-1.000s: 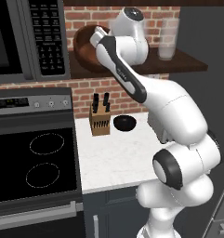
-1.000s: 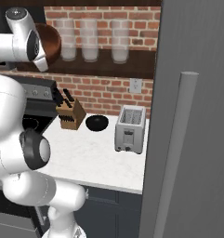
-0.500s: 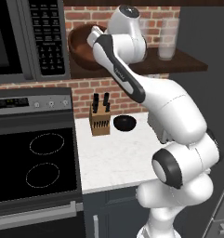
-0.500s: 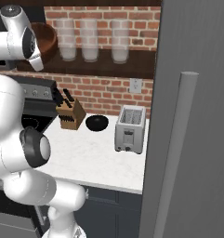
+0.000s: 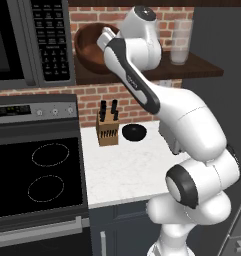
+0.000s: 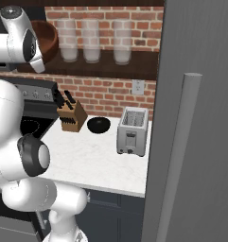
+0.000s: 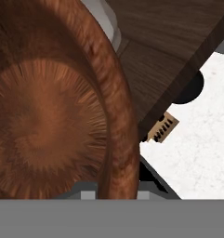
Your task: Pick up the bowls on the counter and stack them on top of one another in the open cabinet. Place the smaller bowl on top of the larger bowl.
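Bowl work up high: large reddish-brown wooden bowl (image 5: 94, 44) tipped on edge over the left end of the dark brown wooden shelf (image 5: 202, 66), open face turned toward the hand, brick wall behind. Seen along the gripper (image 7: 114, 193), rim and grained inside looming close, shelf boards beyond. Rim running down right between the two fingertips, so by the look of it pinched on the bowl's wall, though the tips themselves barely visible at the bottom edge. Judged as clamped narrow on that rim.

Step in hand, by judgement: setting the big bowl down flat on the shelf. Doing it well means rolling the wrist to level the bowl first, base down, then lowering until the base bears on the boards before letting go. Releasing while tipped risks a roll off the shelf's front edge. Worth keeping it well left, apart from the three frosted glass tumblers (image 6: 92, 40) standing further along, and far enough back from the lip.

Down below, small glossy black bowl (image 5: 134, 132) waiting on the white speckled marble counter (image 5: 132, 170), just beside the wooden knife block (image 5: 107, 130), silver toaster (image 6: 131, 131) on its other side. That one next, destined for the inside of the brown one, hence the need for a level, centred landing now.
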